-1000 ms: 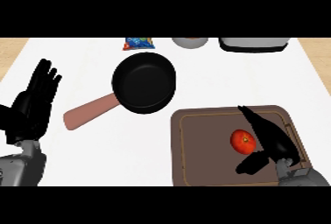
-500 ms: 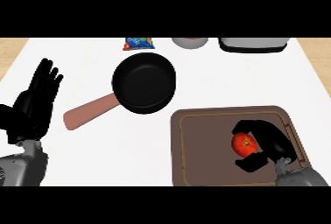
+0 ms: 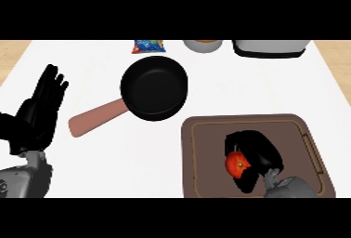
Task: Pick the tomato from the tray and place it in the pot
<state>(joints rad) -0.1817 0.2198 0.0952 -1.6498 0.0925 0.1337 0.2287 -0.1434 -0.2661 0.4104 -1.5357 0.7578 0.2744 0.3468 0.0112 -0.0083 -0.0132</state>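
Nearby, right hand (image 3: 257, 151) cups tomato (image 3: 236, 165) on tray (image 3: 205, 139); pot (image 3: 154, 88) beyond.

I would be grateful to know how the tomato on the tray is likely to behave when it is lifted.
The tomato looks round and smooth, so it would probably roll on the flat tray if released. It seems small inside the right hand curled round it, so likely light.

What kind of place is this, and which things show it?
Most likely a kitchen counter: a white worktop carries a black pot with a brown handle, a brown tray holding a tomato, and a grey appliance at the far edge.
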